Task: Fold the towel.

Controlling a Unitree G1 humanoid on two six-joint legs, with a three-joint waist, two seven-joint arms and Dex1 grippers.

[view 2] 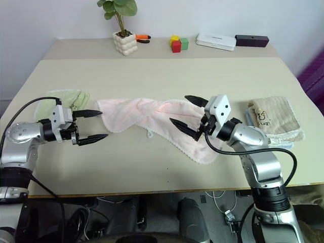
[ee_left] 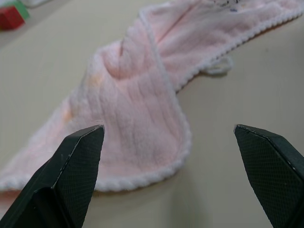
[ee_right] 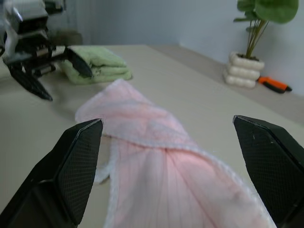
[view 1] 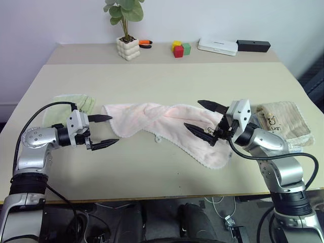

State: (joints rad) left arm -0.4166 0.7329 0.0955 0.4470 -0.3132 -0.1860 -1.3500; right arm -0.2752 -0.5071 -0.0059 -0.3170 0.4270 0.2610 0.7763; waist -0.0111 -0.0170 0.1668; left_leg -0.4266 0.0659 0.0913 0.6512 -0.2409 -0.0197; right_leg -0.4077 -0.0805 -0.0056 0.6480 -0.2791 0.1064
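Both grippers stand spread wide and hold nothing: the left gripper (view 1: 102, 130) hovers just beside the left end of the towel (view 1: 152, 120), and the right gripper (view 1: 204, 119) hangs over its right part, jaws pointing toward the middle. The towel lies in the centre of the table (view 1: 167, 76), stretched from 9 o'clock to about 4 o'clock, twisted once in the middle, but it still looks more like a flat sheet than a rope. A small white loop tag (view 1: 158, 137) sticks out at its near edge. I judge it light, soft and limp; it will sag and drag, not slide as one piece, and the fluffy pile should give the black fingers good friction. Best to pinch the hemmed edge at the two ends, near the corners, and pull apart to undo the twist first. At 9 o'clock from it lies a green towel (view 1: 81, 104), at 3 o'clock a beige towel (view 1: 283, 119), at 12 o'clock a plant (view 1: 126, 30).
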